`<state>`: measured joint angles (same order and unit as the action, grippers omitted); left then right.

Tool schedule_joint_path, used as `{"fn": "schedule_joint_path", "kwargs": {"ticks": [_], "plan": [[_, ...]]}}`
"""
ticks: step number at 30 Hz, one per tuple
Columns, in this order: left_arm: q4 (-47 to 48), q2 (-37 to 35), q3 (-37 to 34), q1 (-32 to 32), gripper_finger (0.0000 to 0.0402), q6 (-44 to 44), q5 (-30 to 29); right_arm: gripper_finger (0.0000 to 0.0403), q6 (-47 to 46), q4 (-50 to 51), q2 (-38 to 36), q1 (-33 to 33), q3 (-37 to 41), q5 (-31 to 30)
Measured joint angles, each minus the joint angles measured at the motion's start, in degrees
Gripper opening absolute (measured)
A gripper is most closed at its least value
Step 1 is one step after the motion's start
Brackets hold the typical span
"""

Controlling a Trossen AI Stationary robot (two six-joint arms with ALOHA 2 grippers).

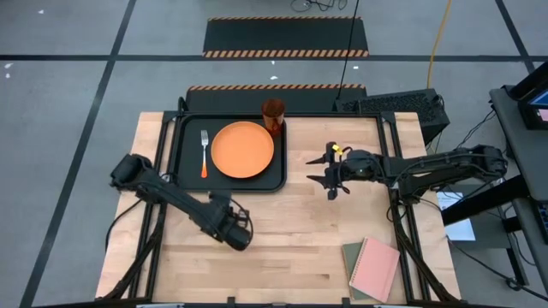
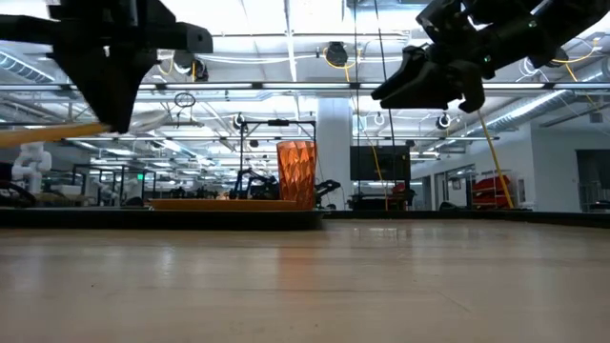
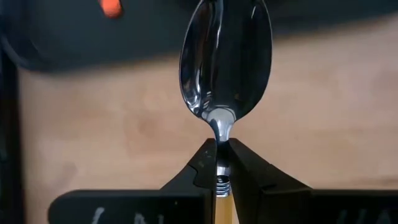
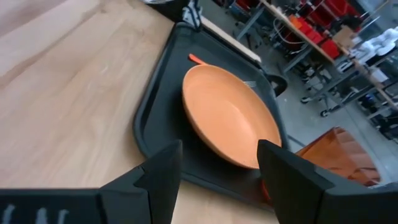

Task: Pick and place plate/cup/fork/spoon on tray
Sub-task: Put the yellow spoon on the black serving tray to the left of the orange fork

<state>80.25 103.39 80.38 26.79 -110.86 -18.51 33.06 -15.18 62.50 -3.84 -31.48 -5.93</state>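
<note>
The black tray (image 1: 181,162) lies at the table's far left. On it are the orange plate (image 1: 243,150), the fork (image 1: 204,152) left of the plate, and the orange-red cup (image 1: 273,114), upright at the far right corner. My left gripper (image 1: 235,231) hangs over the wood near the tray's near edge, shut on the spoon (image 3: 225,59). The gripper's body hides the spoon in the high view. My right gripper (image 1: 330,171) stands open right of the tray, facing the plate (image 4: 230,118), with nothing between its fingers. My left gripper pinches the spoon's thin neck (image 3: 220,132), where the silver bowl meets the orange handle, between its two fingertips (image 3: 202,163). The gripper points steeply down. The spoon is lifted clear of the table; its handle (image 2: 48,133) sticks out sideways, almost level, in the low view.
A pink notebook (image 1: 377,267) on a green one lies at the table's near right corner. A keyboard (image 1: 390,105) sits at the far right edge. A black mat with orange-striped edges (image 1: 287,38) lies on the floor beyond. Bare wood spans the table's middle and near side.
</note>
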Motion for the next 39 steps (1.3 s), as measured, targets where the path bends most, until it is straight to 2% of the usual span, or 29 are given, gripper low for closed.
{"fn": "schedule_joint_path", "kwargs": {"ticks": [12,21,30,33,39], "plan": [[10.14,-9.49,-0.15,-10.50,0.0026,13.50,-10.80,0.0203,0.83,-3.19,0.00,-2.29,0.00,0.02],[9.68,-13.48,-1.86,-21.54,0.0026,25.15,-19.87,0.0203,0.68,-2.75,0.00,-3.69,0.00,-0.02],[8.18,-17.60,-12.88,-31.98,0.0026,27.56,-20.61,0.0203,0.70,-2.57,0.00,-3.69,0.00,-0.36],[3.80,-19.89,-18.10,-35.25,0.0026,28.35,-20.60,0.0203,0.75,-2.59,0.00,-3.69,0.00,-0.39],[-7.45,-22.81,-25.76,-43.54,0.0026,36.99,-19.97,0.0203,2.11,-3.65,-0.02,-3.83,0.02,-0.54]]}}
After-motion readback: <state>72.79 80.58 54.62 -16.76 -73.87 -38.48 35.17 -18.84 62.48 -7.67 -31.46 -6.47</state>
